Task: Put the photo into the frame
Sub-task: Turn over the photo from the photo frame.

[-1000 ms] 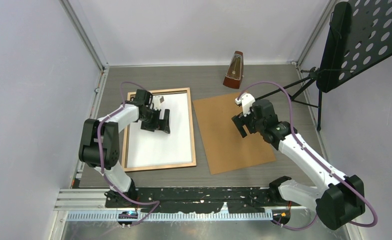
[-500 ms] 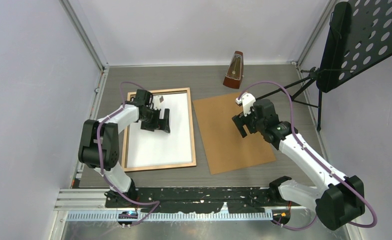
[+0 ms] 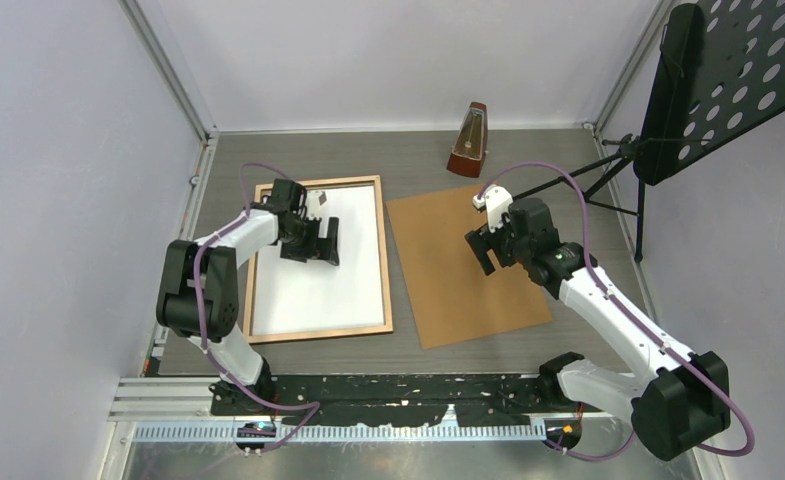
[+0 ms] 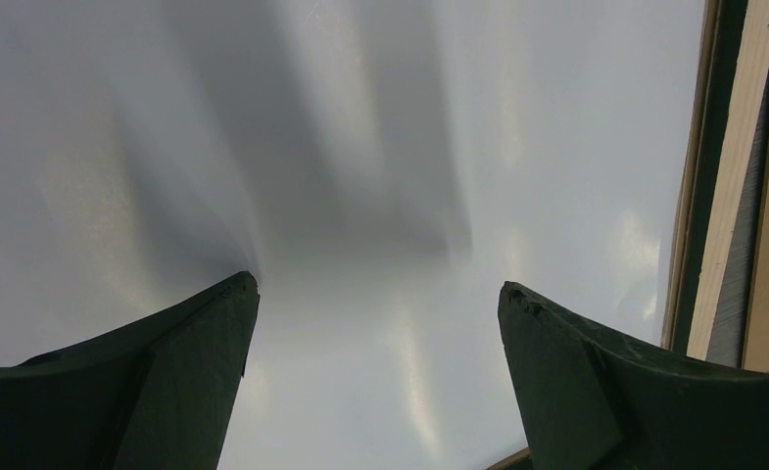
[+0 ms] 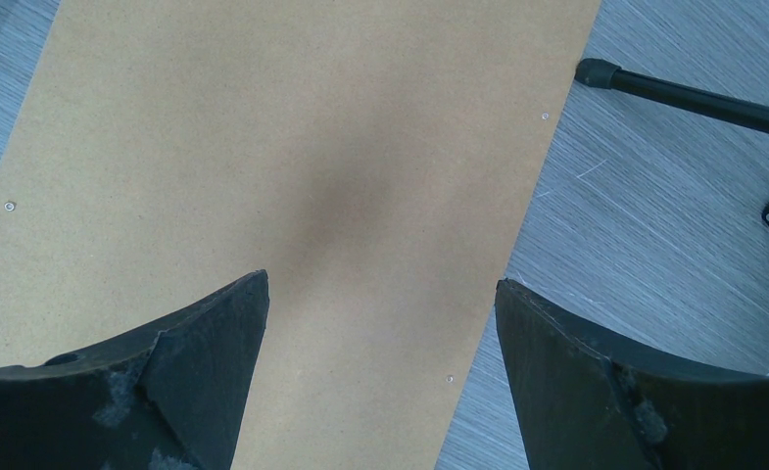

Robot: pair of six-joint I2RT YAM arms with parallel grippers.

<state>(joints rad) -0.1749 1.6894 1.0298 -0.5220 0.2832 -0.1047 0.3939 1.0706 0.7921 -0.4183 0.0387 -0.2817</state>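
Note:
The frame (image 3: 318,332) lies flat at the left with its light wood rear face up. The photo (image 3: 318,290) lies inside it, plain white reverse up. My left gripper (image 3: 328,242) is open and empty, low over the photo's upper half. In the left wrist view the white sheet (image 4: 360,147) fills the picture, my left gripper (image 4: 378,294) stands wide open over it, and the frame's border (image 4: 743,176) runs down the right side. My right gripper (image 3: 480,250) is open and empty above the brown hardboard backing sheet (image 3: 448,290). The right wrist view shows that gripper (image 5: 380,284) over the board (image 5: 292,147).
A wooden metronome (image 3: 468,140) stands at the back centre. A black music stand (image 3: 728,80) is at the back right, and one of its legs (image 5: 694,93) reaches onto the table beside the hardboard. Walls close in the left, back and right.

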